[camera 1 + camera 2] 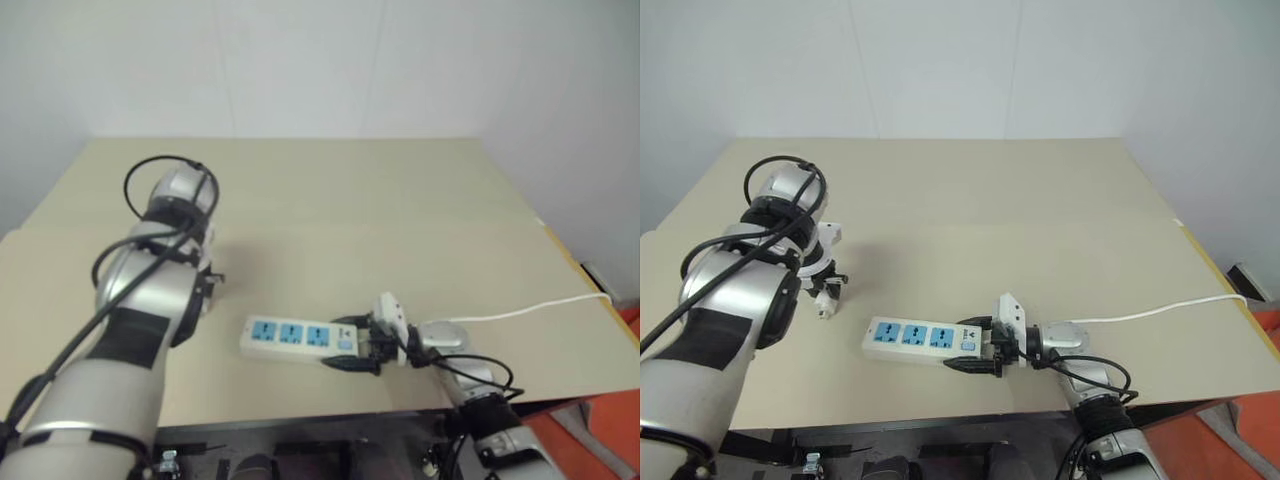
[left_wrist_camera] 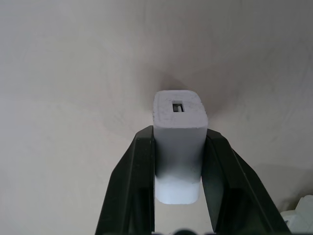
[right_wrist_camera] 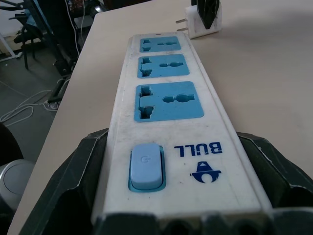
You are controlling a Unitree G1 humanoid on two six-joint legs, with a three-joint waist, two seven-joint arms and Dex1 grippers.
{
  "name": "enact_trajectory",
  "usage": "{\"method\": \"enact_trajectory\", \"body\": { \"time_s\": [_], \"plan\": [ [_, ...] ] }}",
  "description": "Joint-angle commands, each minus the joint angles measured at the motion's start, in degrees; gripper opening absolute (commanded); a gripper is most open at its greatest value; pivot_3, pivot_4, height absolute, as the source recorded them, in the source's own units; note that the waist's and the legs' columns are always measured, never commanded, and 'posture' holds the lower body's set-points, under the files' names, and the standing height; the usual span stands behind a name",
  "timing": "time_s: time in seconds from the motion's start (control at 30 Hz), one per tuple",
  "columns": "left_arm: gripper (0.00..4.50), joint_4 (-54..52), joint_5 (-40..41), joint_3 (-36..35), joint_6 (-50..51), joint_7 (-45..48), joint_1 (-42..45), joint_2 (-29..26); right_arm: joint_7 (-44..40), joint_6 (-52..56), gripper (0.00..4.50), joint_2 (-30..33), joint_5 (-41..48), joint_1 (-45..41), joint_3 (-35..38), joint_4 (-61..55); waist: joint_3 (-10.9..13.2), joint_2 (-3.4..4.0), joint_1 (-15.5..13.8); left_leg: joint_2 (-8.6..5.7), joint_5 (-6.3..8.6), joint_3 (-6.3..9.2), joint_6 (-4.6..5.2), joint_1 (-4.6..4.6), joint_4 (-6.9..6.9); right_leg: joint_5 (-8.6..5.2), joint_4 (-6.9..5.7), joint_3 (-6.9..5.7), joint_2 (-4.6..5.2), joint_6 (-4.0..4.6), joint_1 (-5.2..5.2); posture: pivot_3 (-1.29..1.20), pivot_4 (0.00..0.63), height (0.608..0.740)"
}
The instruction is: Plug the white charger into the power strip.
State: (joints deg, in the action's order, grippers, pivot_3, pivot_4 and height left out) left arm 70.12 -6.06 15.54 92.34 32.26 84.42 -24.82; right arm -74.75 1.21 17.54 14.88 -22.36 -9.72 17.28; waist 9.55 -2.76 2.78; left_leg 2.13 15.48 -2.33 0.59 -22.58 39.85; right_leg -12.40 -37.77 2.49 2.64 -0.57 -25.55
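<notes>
The white charger (image 2: 180, 110) is a small boxy plug with its port face towards the left wrist camera. My left gripper (image 2: 180, 142) is shut on it, one black finger on each side. In the right eye view the charger (image 1: 825, 303) is at the table surface, left of the power strip (image 1: 915, 338). In the right wrist view the charger (image 3: 203, 22) stands beyond the strip's far end, with its prongs pointing sideways. The strip lies flat with three blue sockets facing up. My right gripper (image 1: 982, 356) is shut on its switch end, and its fingers (image 3: 83, 166) flank the strip.
The strip's thin white cord (image 1: 1160, 308) runs right across the tan table (image 1: 1040, 220) to its right edge. The table's front edge is just on the near side of my right gripper. Past the table's side are a chair and cables on the floor (image 3: 29, 73).
</notes>
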Motion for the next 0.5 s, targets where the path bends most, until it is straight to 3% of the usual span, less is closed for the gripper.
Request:
{"method": "enact_trajectory", "body": {
  "time_s": [0.03,0.1,0.23,0.4,0.5],
  "plan": [
    [0.97,-10.42,3.99,4.82,0.16,3.69,-1.48,-2.93,-0.26,0.71,3.43,-0.16,1.50,0.56,-0.53,-1.34,0.00,0.00,0.00,0.00,0.00,0.00,0.00,0.00,0.00,0.00,0.00,0.00,0.00,0.00,0.00,0.00,0.150,0.740],
    [0.97,-18.45,7.75,8.03,0.16,7.14,-2.91,-5.79,-0.22,0.62,3.43,-0.25,1.44,0.30,-0.49,-1.03,0.00,0.00,0.04,0.02,-0.02,0.00,-0.03,0.04,-0.02,0.00,-0.06,0.03,-0.02,0.00,0.00,0.00,0.150,0.740],
    [0.97,-37.84,12.65,4.09,-2.65,9.15,-7.56,-11.41,-0.46,0.40,3.43,-0.44,1.31,-0.11,-0.68,-0.50,0.00,0.01,0.01,0.04,-0.03,0.02,-0.06,0.02,-0.01,0.00,-0.06,0.04,-0.02,0.01,-0.01,0.00,0.150,0.740],
    [0.97,-60.20,17.58,-15.10,-21.24,5.16,-20.11,-9.77,-1.29,-0.35,3.43,-0.85,1.05,-0.94,-1.19,0.75,-0.01,0.04,-0.17,0.10,-0.05,-0.01,-0.10,0.19,-0.02,0.00,-0.09,0.10,0.02,0.04,0.08,0.00,0.150,0.740],
    [0.97,-67.32,21.52,-21.39,-33.16,7.08,-26.95,-7.68,-1.92,-0.96,3.43,-1.01,0.80,-1.98,-1.46,2.25,-0.01,0.04,-0.10,0.08,-0.06,-0.04,-0.11,0.33,-0.02,0.02,0.00,0.14,0.05,0.06,0.19,0.00,0.150,0.740]
  ]
}}
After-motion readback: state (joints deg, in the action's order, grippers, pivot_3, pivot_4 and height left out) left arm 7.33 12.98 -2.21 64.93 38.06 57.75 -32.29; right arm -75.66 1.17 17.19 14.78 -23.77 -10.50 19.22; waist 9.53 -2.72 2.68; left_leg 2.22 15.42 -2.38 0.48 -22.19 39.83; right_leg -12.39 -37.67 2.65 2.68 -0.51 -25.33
